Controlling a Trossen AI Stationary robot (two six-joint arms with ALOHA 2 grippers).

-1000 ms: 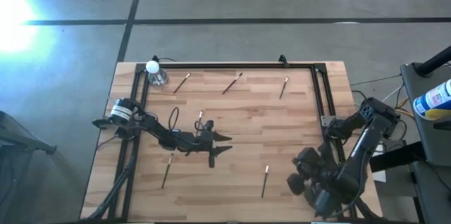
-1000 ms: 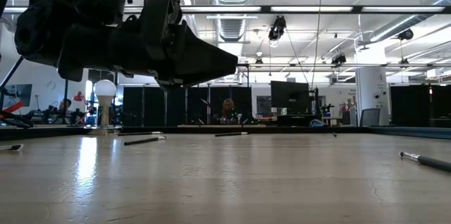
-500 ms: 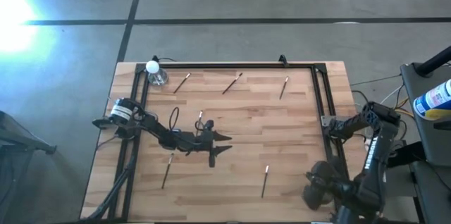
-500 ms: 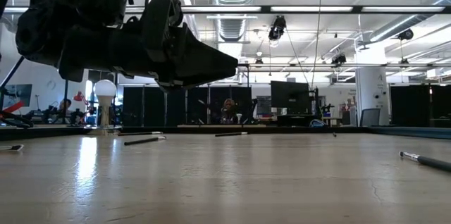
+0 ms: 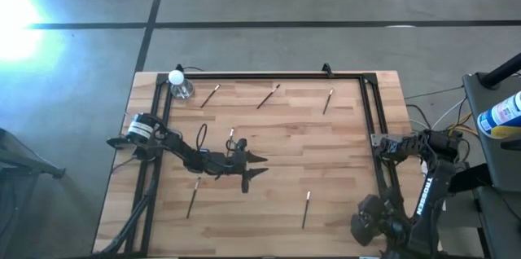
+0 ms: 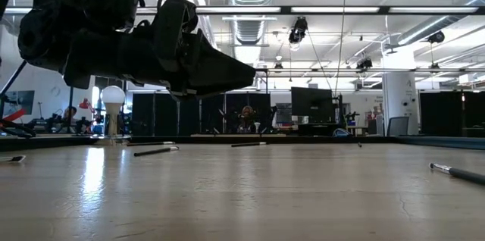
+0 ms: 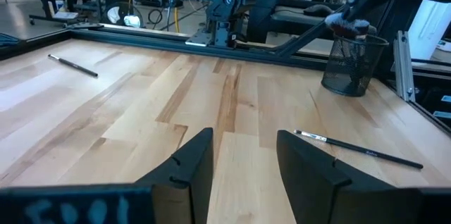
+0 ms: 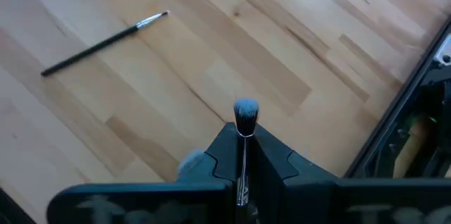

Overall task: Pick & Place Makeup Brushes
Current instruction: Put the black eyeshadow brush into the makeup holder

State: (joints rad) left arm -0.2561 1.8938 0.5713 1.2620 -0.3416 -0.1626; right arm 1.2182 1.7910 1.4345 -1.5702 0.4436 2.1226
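A makeup brush (image 8: 244, 139) is held tight between the fingers of the right gripper (image 8: 243, 155), tip up, above the table (image 5: 342, 153) near its right front corner. The left gripper (image 5: 254, 166) is held open over the middle of the table. More brushes (image 5: 306, 208) are seen lying apart on the wood. A black mesh cup (image 7: 352, 65) seems to hold brushes too.

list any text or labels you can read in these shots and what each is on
"TROSSEN": white letters running along the right arm's forearm in the high view, small and only just legible.
Label on the blue bottle at the right edge: too blurred to read.
Pale characters on the left gripper's body in the left wrist view: too blurred to read.
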